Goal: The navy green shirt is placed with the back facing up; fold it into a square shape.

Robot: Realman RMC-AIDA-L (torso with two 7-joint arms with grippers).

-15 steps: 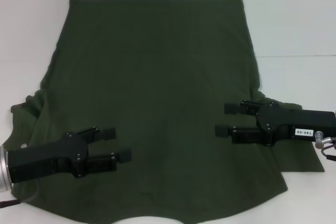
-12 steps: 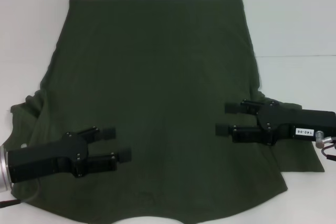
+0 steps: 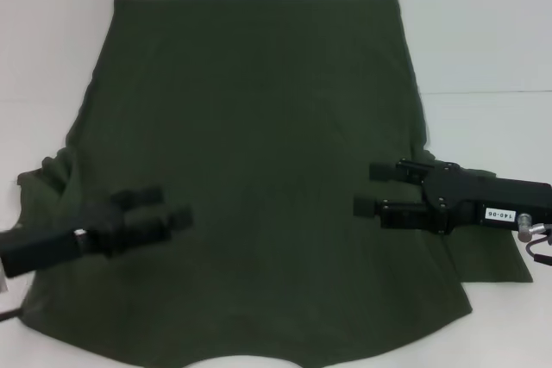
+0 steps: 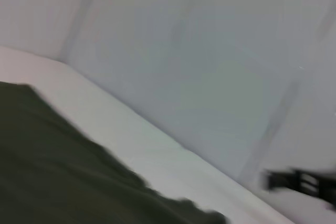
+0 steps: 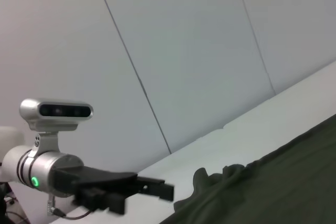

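The big dark olive-green cotton T-shirt point(image 3: 250, 170) is spread flat, plain back up, on the white table point(image 3: 483, 40). Its long axis runs near to far: straight hem at the far edge, neckline cut-out at the near edge. Both sleeves are out to the sides, one bunched at near left and one flat at near right.

The black left gripper point(image 3: 159, 206) hovers over the near-left part of the shirt, fingers spread and holding nothing, pointing inward toward the middle. The black right gripper point(image 3: 371, 189) mirrors it at the near-right side, jaws apart too, also empty.

So each arm has its own sleeve just outboard and behind its fingertips. Looks like the fold starts with the sides, and the left arm is closest to the crumpled left sleeve point(image 3: 43, 174), the right arm to the right one point(image 3: 496, 256).
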